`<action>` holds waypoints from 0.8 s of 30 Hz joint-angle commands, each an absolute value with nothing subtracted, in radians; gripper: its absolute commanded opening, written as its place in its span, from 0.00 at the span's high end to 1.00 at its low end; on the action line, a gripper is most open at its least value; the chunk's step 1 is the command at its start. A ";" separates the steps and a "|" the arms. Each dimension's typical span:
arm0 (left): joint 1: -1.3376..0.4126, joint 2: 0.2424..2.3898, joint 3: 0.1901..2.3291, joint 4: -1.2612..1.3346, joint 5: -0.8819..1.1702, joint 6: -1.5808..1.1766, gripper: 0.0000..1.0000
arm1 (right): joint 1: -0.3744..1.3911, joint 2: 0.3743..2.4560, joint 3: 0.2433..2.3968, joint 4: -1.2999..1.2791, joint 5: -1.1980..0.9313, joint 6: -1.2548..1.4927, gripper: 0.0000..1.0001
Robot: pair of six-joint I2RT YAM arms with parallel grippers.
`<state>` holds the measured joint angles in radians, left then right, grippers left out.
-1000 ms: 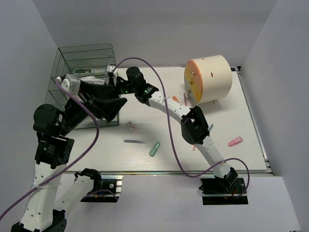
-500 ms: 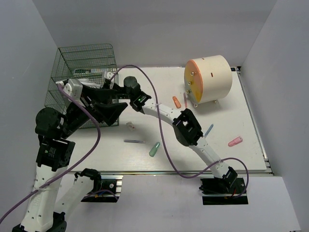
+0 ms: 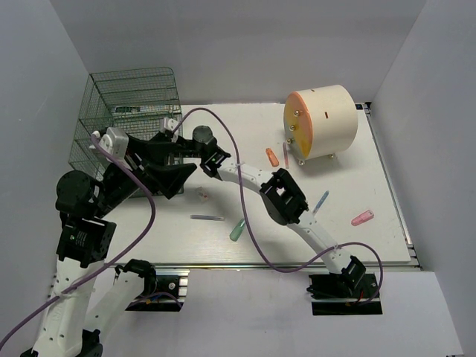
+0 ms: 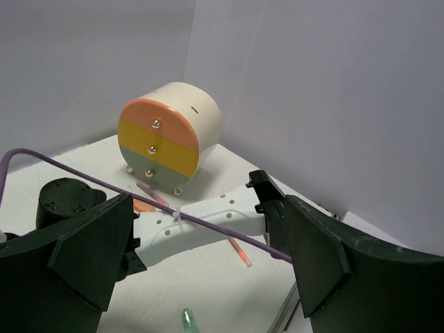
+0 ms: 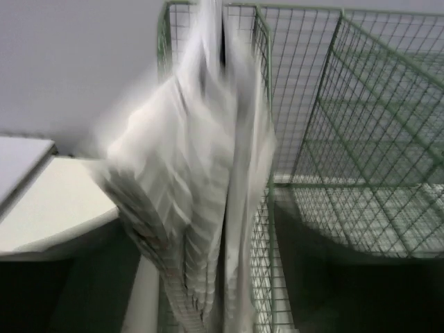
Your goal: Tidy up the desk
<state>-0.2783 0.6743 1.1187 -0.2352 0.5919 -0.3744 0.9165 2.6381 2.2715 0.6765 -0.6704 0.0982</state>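
Take the wire rack (image 3: 130,97) as reference: the desk (image 3: 357,186) extends rightward from it. The left gripper (image 4: 208,205) hovers beside it, fingers fully spread and empty, likely standing clear. The right gripper (image 3: 175,137) faces blurred white sheets (image 5: 187,180) at the rack; you cannot tell its opening.

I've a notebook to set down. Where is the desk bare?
Bare: the desk at right, between the cream cylinder and the pink marker; the back strip between green rack and cylinder. Crowded: around the green marker and grey pen.
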 commanded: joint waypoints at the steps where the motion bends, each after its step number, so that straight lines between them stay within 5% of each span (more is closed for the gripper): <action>1: -0.278 0.670 1.108 -0.250 0.589 -0.371 0.02 | 0.913 2.544 2.272 0.812 -0.715 0.064 0.14; 8: -0.278 0.676 1.144 -0.279 0.580 -0.374 0.02 | 0.898 2.424 2.231 0.733 -0.727 0.077 0.12; 11: -0.278 0.677 1.152 -0.282 0.577 -0.383 0.02 | 0.861 2.329 2.195 0.611 -0.718 0.126 0.22; 14: -0.278 0.680 1.131 -0.250 0.587 -0.405 0.04 | 0.818 2.226 2.178 0.343 -0.692 0.127 0.58; 15: -0.278 0.683 1.117 -0.235 0.591 -0.411 0.09 | 0.795 2.168 2.169 0.256 -0.658 0.086 0.92; 16: -0.278 0.686 1.088 -0.195 0.600 -0.422 0.15 | 0.772 2.131 2.158 0.075 -0.634 0.057 1.00; 20: -0.278 0.721 0.987 -0.049 0.659 -0.491 0.54 | 0.692 1.894 1.988 -0.207 -0.591 -0.095 1.00; 21: -0.278 0.735 0.968 -0.014 0.679 -0.503 0.75 | 0.654 1.849 1.946 -0.233 -0.586 -0.133 1.00; 23: -0.278 0.802 0.933 0.066 0.719 -0.523 0.88 | 0.624 1.725 1.823 -0.296 -0.580 -0.158 0.77; 24: -0.278 0.830 0.927 0.101 0.735 -0.525 0.92 | 0.576 1.685 1.780 -0.304 -0.574 -0.153 0.45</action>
